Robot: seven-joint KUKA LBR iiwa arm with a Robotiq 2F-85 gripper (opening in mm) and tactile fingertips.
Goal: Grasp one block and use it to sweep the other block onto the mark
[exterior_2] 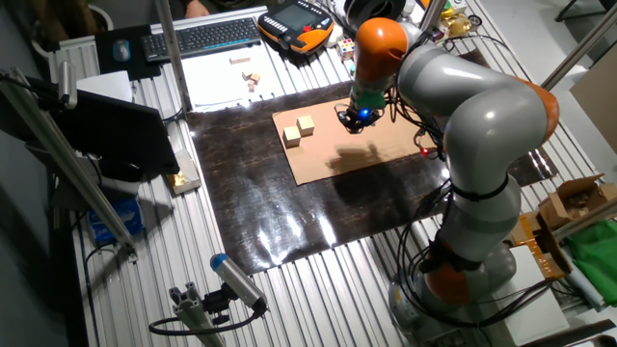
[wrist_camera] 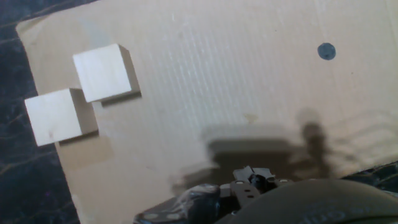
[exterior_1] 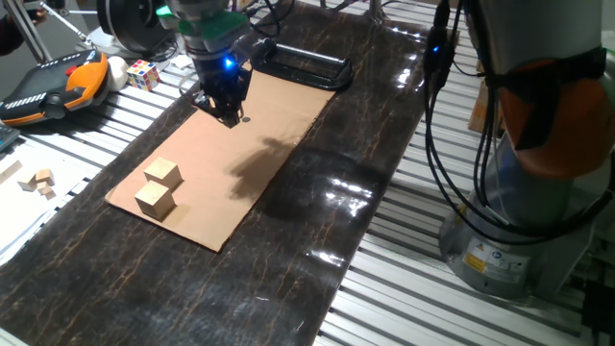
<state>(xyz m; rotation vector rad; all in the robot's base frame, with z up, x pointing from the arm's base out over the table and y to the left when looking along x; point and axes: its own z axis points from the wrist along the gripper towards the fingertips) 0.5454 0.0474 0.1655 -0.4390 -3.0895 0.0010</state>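
The bench [exterior_1: 404, 279] is topped with ribbed aluminium slats, over which a dark marbled mat [exterior_1: 317, 211] is laid. A tan cardboard sheet [exterior_1: 259, 154] is spread flat on the mat, and a black rectangular frame [exterior_1: 303, 65] is set at its far end. A Rubik's cube [exterior_1: 142, 74] and an orange teach pendant [exterior_1: 58, 85] are placed directly on the slats beside the mat.

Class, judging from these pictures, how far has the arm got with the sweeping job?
Nothing looks done: both blocks sit together at one end of the cardboard, far from the mark. The gripper hangs above the cardboard holding nothing. Grasping and sweeping remain.
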